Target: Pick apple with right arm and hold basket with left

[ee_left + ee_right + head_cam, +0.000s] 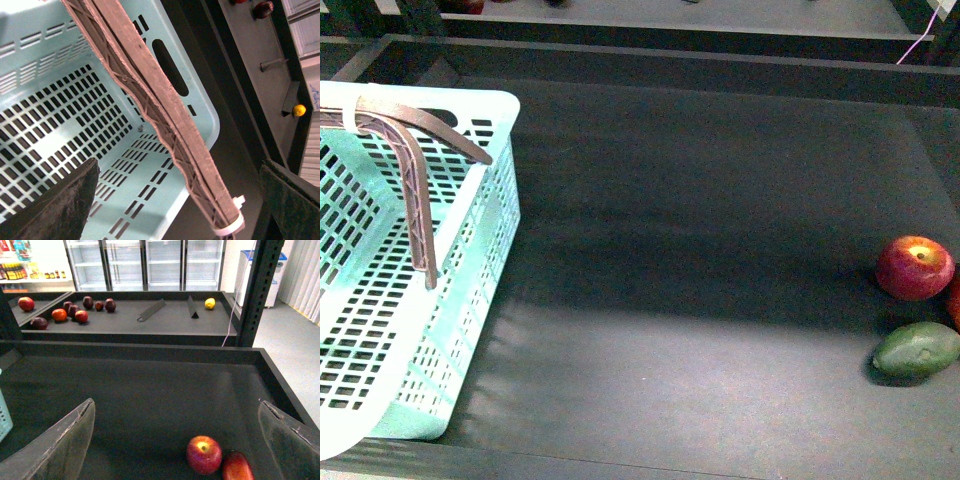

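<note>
At nine o'clock in the front view stands the basket (492,225), pale mint-green plastic with slotted walls and floor. Its left side and near corner are cut off by the picture edge. Its brown ribbed handles (416,195) lie together, slanting across the open top. In the left wrist view the same handles (160,110) cross the basket (55,110) diagonally, and a white tie (233,226) binds their ends. The left gripper (177,165) is spread wide and grasps nothing. Only the dark inner faces of its two fingers (55,205) show, one to each side of the handles and apart from them.

The middle of the dark shelf (700,250) is bare matte surface.

At three o'clock sits the apple (914,267), resting on the shelf well apart from the basket. It is round and glossy red, with a yellow patch around the stem dimple, which faces up. Just beside it, at four o'clock, lies a dull green oval fruit (917,350), perhaps a mango. A deeper red-orange fruit (955,300) between them is nearly all cut off at the edge.

In the right wrist view the apple (204,454) touches that red-orange fruit (238,468), itself cropped. The right gripper (176,404) is released and empty, its fingers wide apart above the shelf, short of the apple.
</note>
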Available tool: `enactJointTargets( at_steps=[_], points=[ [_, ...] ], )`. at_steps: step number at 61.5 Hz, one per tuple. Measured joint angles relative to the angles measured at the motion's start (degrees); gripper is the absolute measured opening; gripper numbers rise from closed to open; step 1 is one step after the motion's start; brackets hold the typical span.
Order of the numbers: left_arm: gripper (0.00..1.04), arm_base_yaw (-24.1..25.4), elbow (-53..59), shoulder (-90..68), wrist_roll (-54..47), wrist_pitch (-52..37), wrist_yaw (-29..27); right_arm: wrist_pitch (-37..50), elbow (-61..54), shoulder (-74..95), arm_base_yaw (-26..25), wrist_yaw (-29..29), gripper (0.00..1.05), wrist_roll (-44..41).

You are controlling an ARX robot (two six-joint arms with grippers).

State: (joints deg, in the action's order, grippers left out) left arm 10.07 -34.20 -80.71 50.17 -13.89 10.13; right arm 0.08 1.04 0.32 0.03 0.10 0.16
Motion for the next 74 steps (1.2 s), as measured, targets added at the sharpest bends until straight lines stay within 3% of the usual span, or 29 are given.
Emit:
enactJointTargets(
  at_steps=[18,40,67,74],
  points=[
    [0.98,-4.20,-6.27,-10.40,12.52,-0.85,-1.29,0.00,0.00,0.00,0.00,0.00,0.96,-0.02],
    [0.97,-3.61,-12.55,-18.95,15.12,-0.42,-5.31,0.00,0.00,0.00,0.00,0.02,0.96,0.00],
    [0.24,-3.43,-16.52,-21.81,16.41,3.93,-7.19,0.00,0.00,0.00,0.00,0.00,0.96,0.00],
    [0.19,-3.67,-16.65,-21.14,20.26,5.27,-7.10,0.00,0.00,0.00,0.00,0.02,0.96,0.00]
  ],
)
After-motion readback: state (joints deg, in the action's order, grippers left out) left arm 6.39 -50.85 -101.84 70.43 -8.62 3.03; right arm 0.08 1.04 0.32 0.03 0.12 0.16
